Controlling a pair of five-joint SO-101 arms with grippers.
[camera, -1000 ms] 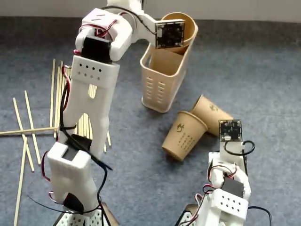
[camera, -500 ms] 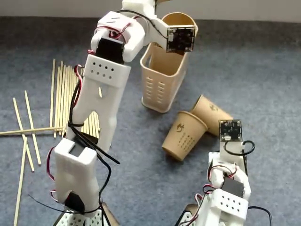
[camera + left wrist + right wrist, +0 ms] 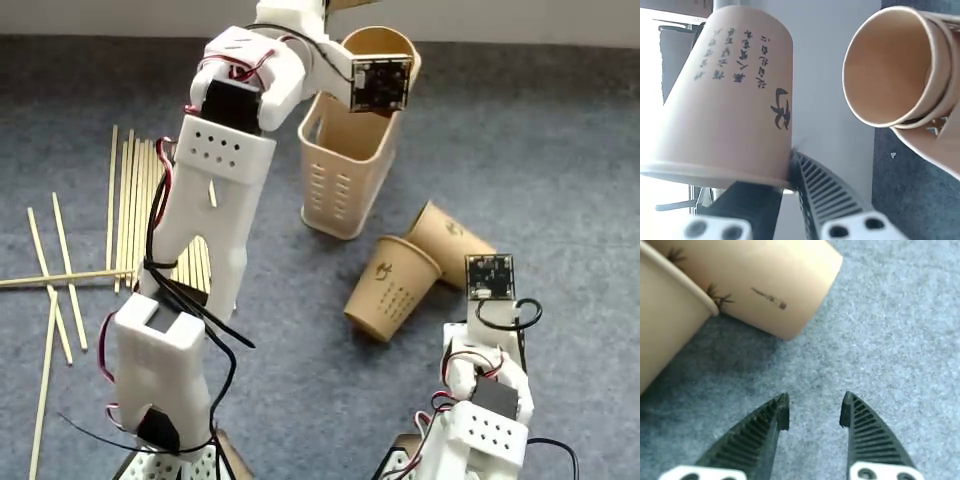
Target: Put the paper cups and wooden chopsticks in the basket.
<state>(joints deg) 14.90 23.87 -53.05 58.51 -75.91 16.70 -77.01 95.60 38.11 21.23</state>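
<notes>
Swinging toward the basket (image 3: 345,185) over the last second, the left arm (image 3: 210,190) has carried its wrist across above the basket's far end, with hardly any shift in the last half second; the right arm has not moved. The left gripper (image 3: 790,167) is clamped on the rim of a paper cup (image 3: 725,95), which it holds up off the surface (image 3: 560,180), tilted on its side. Close beside that held cup and just ahead of the gripper, nested cups (image 3: 890,65) already sit in the far end of the basket, mouth tipped toward the wrist, with the basket's wall directly under them. The right gripper (image 3: 812,412) hangs low over bare grey surface with its jaws apart and nothing between them. Just ahead of it lie two cups on their sides, touching each other: the nearer one (image 3: 765,280) closed end toward the gripper, the other (image 3: 665,315) beside it. The chopsticks (image 3: 135,200) lie close by on the outer side of the left arm, some in a loose bundle and some scattered, and the arm's links stretch over the bundle, hiding part of it.
</notes>
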